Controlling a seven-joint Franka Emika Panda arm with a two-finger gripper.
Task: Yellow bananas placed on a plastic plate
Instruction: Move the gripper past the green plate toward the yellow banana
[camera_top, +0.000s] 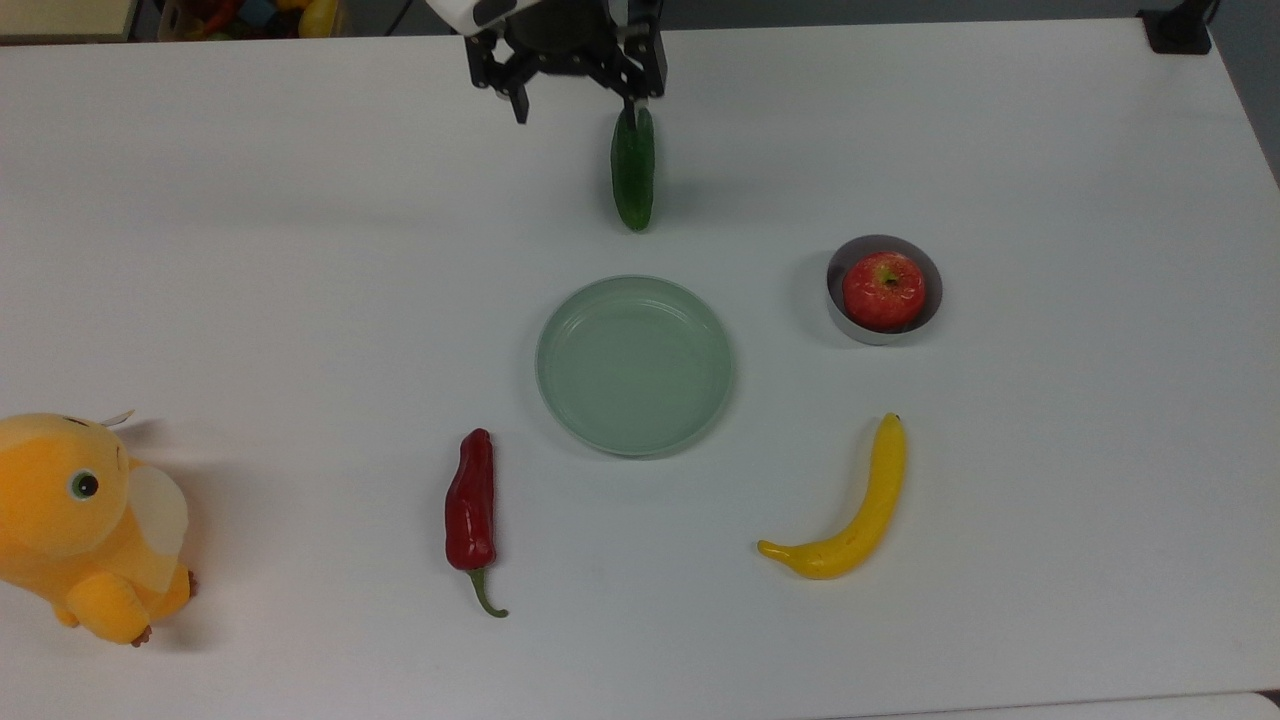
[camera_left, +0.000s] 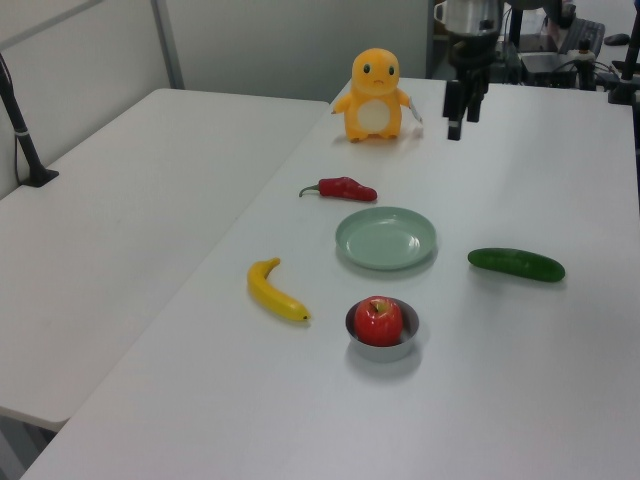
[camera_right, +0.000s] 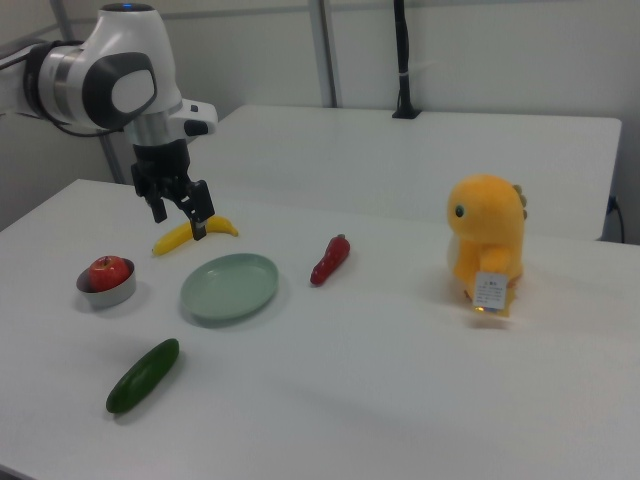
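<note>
Left of the mint plate (camera_top: 560, 400) in the top view lies the red chilli (camera_top: 470, 500); beyond the plate hangs the gripper (camera_top: 574, 108), fingers spread wide and empty, over the cucumber (camera_top: 633, 180). The banana (camera_top: 850, 515) lies well off the plate's lower right, near the apple bowl (camera_top: 848, 322), so a loose descent might nudge the wrong item

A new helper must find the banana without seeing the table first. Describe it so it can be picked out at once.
On the white table, find the round mint-green plate at the centre. In the top view, the banana lies on the table to the lower right of the plate, below the grey bowl with the red apple. It is the only long, curved, smooth bright-yellow item; the plush toy is orange-yellow and bulky.
</note>
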